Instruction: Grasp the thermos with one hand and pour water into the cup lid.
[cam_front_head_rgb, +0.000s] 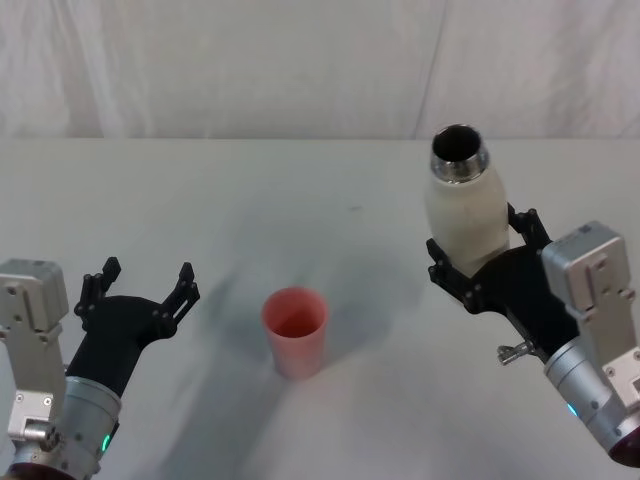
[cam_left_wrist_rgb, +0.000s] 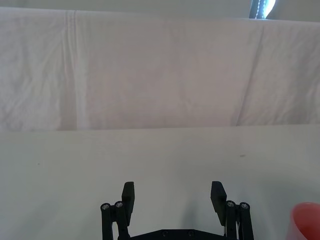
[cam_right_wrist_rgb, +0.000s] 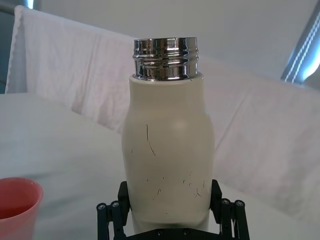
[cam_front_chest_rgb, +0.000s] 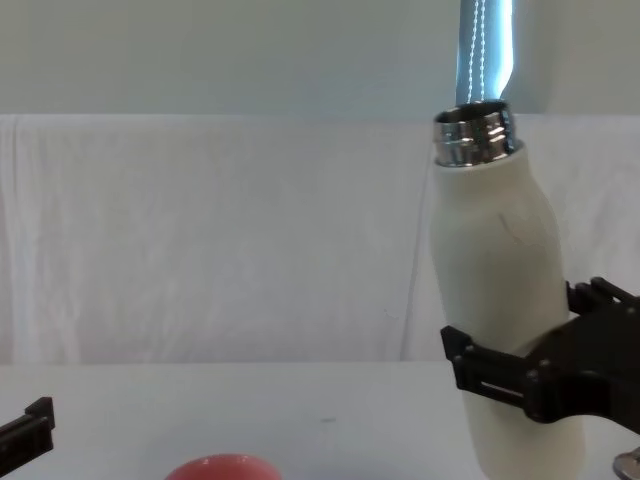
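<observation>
The right gripper (cam_front_head_rgb: 478, 262) is closed around the lower body of the thermos (cam_front_head_rgb: 466, 207), one black finger on either side of the cream wall. In the chest view the fingers (cam_front_chest_rgb: 500, 375) clamp it well below the shoulders, and the bottle looks lifted off the table (cam_front_head_rgb: 330, 180), though its base is hidden. Its long axis runs close to upright, tipped only slightly, with the open chrome neck (cam_front_chest_rgb: 473, 134) at the top and no cap on it.

Taking the thermos as the landmark, the cup lid stands to its left and nearer the robot, well apart from it and lower — upright on the table, mouth up, with pale table between the two. In the right wrist view the same pink rim (cam_right_wrist_rgb: 15, 200) sits off to one side of the bottle's base. That offset is what the pour turns on: as I judge it, the neck must be carried leftward over the cup and the long axis then tilted that way, mouth leading.

Beyond the cup lid, on its far side from the thermos, the left gripper (cam_front_head_rgb: 140, 286) hovers with fingers spread wide and empty — near the cup but not touching it.
</observation>
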